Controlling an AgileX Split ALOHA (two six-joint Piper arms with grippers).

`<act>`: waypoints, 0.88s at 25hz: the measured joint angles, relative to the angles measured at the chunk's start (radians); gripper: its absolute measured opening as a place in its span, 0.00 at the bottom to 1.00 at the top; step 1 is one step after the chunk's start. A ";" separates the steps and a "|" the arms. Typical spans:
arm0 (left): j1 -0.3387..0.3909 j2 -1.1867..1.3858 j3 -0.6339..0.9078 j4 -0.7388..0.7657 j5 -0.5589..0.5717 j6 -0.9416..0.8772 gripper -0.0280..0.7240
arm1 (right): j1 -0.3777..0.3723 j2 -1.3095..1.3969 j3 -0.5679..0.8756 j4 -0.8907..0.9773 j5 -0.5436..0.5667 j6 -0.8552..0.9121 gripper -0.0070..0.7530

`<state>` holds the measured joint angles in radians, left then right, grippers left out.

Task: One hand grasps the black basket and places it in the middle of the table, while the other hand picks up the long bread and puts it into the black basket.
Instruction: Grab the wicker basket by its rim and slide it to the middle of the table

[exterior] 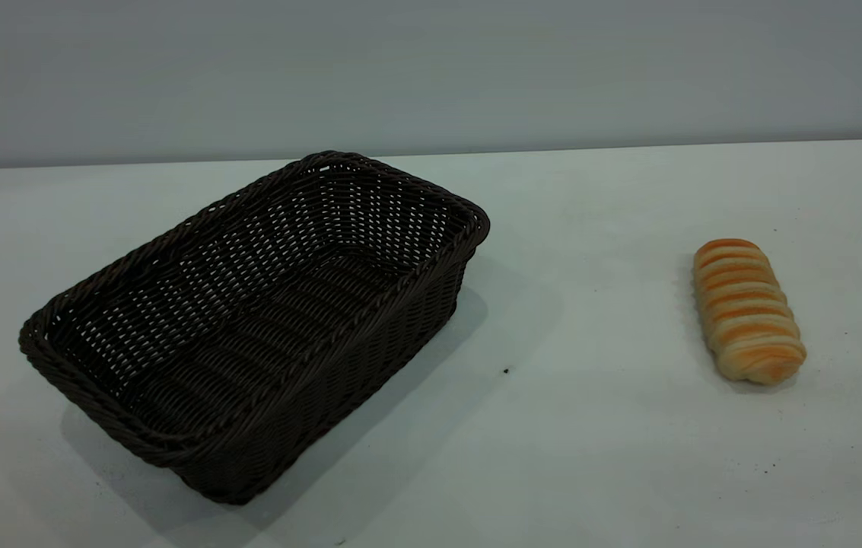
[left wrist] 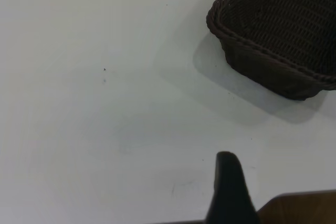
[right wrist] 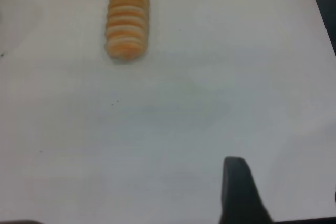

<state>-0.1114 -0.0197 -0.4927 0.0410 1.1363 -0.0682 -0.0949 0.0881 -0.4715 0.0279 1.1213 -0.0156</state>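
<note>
The black basket [exterior: 248, 320] stands empty on the left half of the white table [exterior: 590, 426], set at an angle. One of its corners shows in the left wrist view [left wrist: 278, 35]. The long bread [exterior: 746, 308] lies on the table at the right, well apart from the basket, and also shows in the right wrist view [right wrist: 127, 18]. Neither gripper shows in the exterior view. A dark part of my left gripper [left wrist: 228, 192] hangs over bare table, short of the basket's corner. A dark part of my right gripper [right wrist: 239, 192] hangs over bare table, some way from the bread.
The table's far edge [exterior: 628, 147] meets a plain grey wall. A brown surface [left wrist: 302, 208] shows beside the left gripper. The table's side edge [right wrist: 317, 3] shows as a dark strip in the right wrist view. A few dark specks [exterior: 506, 371] dot the table.
</note>
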 joint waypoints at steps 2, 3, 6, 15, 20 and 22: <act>0.000 0.000 0.000 0.000 0.000 0.000 0.79 | 0.000 0.000 0.000 0.000 0.000 0.000 0.55; 0.000 0.000 0.000 0.000 0.000 0.000 0.79 | 0.000 0.000 0.000 0.000 0.000 0.000 0.55; 0.000 0.000 0.000 0.000 0.000 0.000 0.79 | 0.000 0.000 0.000 0.000 0.000 0.000 0.55; 0.000 0.022 -0.026 -0.012 -0.105 -0.046 0.79 | 0.000 0.044 -0.038 0.113 -0.167 -0.027 0.55; 0.000 0.271 -0.026 -0.010 -0.168 -0.050 0.79 | 0.000 0.266 -0.072 0.181 -0.225 -0.139 0.55; 0.000 0.407 -0.041 0.000 -0.212 -0.058 0.79 | 0.000 0.376 -0.098 0.197 -0.236 -0.184 0.55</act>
<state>-0.1114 0.3876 -0.5340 0.0413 0.9248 -0.1263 -0.0949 0.4644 -0.5694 0.2247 0.8848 -0.1998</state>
